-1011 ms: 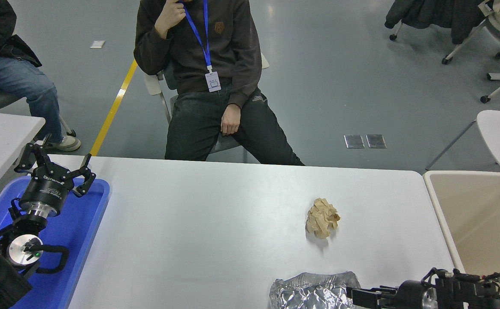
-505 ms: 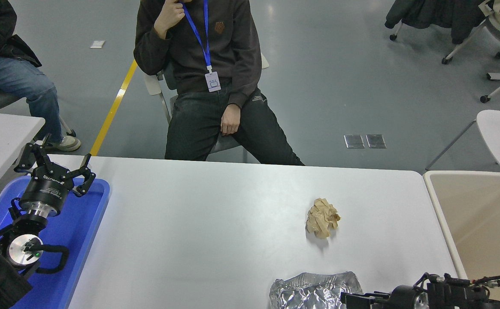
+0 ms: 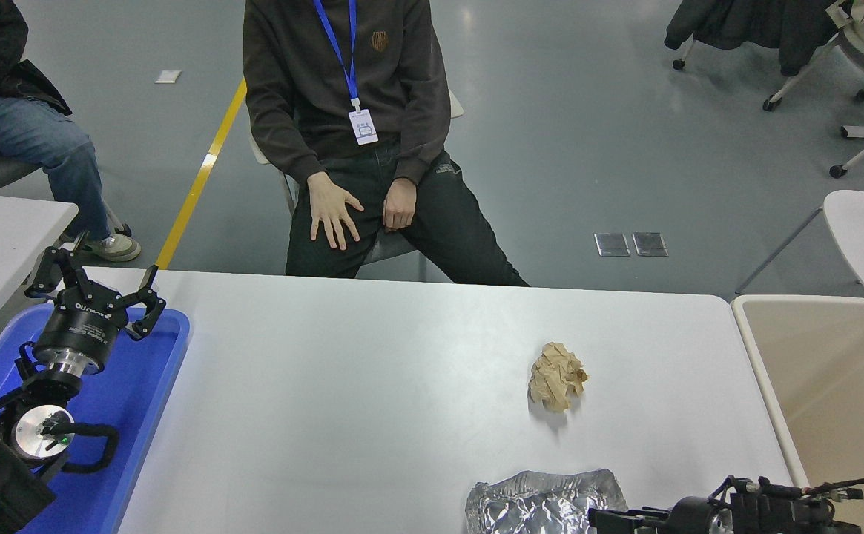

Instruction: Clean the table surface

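The white table surface fills the lower half of the head view. A crumpled brown paper ball lies on it right of centre. A crumpled sheet of silver foil lies at the front edge. My right gripper comes in low at the bottom right, pointing left, right at the foil's right edge; most of it is cut off by the picture's edge. My left gripper is open and empty, parked over the blue tray at the lower left.
A beige bin stands against the table's right end. A person sits at the far side with both hands on their thighs. Another person sits at the far left behind a smaller white table.
My right arm has sunk toward the picture's bottom edge, beside the foil. The seated person has lowered a hand from the chin to the thigh. Paper and foil have not moved.
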